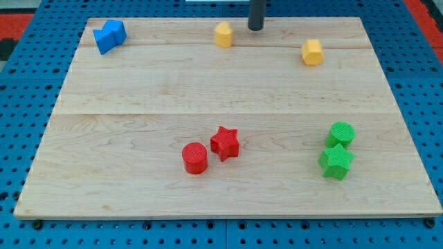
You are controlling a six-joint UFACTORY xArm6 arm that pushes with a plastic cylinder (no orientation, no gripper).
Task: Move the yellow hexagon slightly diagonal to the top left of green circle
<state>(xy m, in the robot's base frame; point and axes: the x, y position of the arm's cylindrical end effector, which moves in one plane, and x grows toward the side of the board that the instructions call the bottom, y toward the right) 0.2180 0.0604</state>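
Two yellow blocks sit near the view's top: a yellow block (223, 34) at top centre and a yellow hexagon-like block (312, 52) to its right; which one is the hexagon is hard to tell. The green circle (341, 133) stands at the lower right, touching a green star (336, 161) just below it. My tip (256, 28) is at the top edge, just right of the top-centre yellow block and left of the other, touching neither.
Two blue blocks lie together at the top left corner. A red cylinder (195, 158) and a red star (225, 142) sit close together at bottom centre. The wooden board (104, 138) rests on a blue pegboard.
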